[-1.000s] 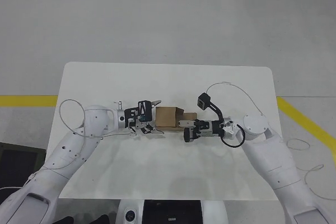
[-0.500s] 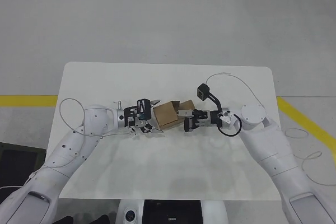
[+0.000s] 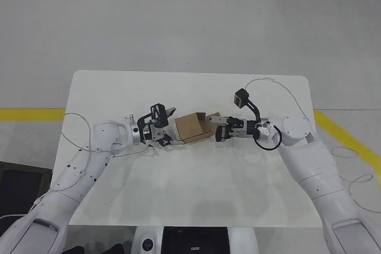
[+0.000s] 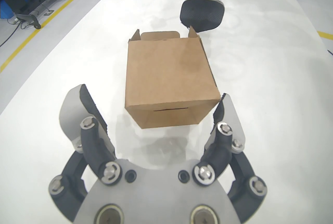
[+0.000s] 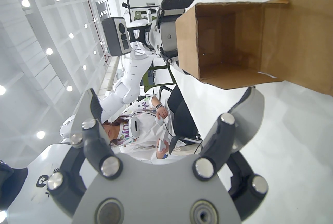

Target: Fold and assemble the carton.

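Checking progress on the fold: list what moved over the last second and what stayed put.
The right claw swung away from the robot's side of the table and now faces the open end of the carton. The carton turned slightly and shifted toward the far edge. The left claw moved a little the same way. Unchanged: the carton lies on its side between the two claws, and neither grips it.

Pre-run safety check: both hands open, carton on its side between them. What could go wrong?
1. The carton lies loose on the table; neither the left hand nor the right hand grips it, so a one-sided push may slide it.
2. Its open end faces the right hand, which could snag an edge or crumple a wall.
3. A left hand finger sits near a carton corner and may nudge it.
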Controlling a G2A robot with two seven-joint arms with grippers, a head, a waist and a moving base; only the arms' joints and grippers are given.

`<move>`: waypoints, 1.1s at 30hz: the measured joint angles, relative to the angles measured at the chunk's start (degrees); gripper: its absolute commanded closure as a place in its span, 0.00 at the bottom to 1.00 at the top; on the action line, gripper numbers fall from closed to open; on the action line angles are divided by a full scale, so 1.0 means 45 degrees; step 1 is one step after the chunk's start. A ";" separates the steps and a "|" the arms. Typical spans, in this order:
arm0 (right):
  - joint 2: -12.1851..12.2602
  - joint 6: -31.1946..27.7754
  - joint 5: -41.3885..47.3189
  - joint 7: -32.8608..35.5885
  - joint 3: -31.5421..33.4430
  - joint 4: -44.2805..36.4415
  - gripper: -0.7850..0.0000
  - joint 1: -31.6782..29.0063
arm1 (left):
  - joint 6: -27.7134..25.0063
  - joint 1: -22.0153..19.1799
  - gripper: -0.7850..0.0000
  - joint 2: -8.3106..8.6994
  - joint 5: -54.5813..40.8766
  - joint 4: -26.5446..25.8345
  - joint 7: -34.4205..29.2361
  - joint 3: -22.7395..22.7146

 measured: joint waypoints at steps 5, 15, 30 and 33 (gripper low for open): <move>-0.0001 0.0003 -0.0002 0.0001 -0.0002 -0.0002 0.00 0.0001 | -0.0133 0.0336 0.00 0.0110 0.0071 -0.0487 -0.0349 -0.0259; 0.0071 -0.0066 0.0165 -0.0515 0.0255 -0.0201 0.00 -0.0558 | 0.0265 0.0674 0.00 0.0068 -0.0334 -0.1273 -0.1277 -0.0327; -0.0514 -0.1676 0.1549 -0.0211 -0.0814 0.1598 0.00 0.0342 | 0.1005 -0.0061 0.00 -0.0437 -0.1192 -0.0612 -0.2574 0.0405; -0.0696 -0.1896 0.1648 0.0321 -0.1234 0.2056 0.00 0.0768 | 0.0749 -0.0196 0.00 -0.0475 -0.1212 -0.0495 -0.2522 0.0443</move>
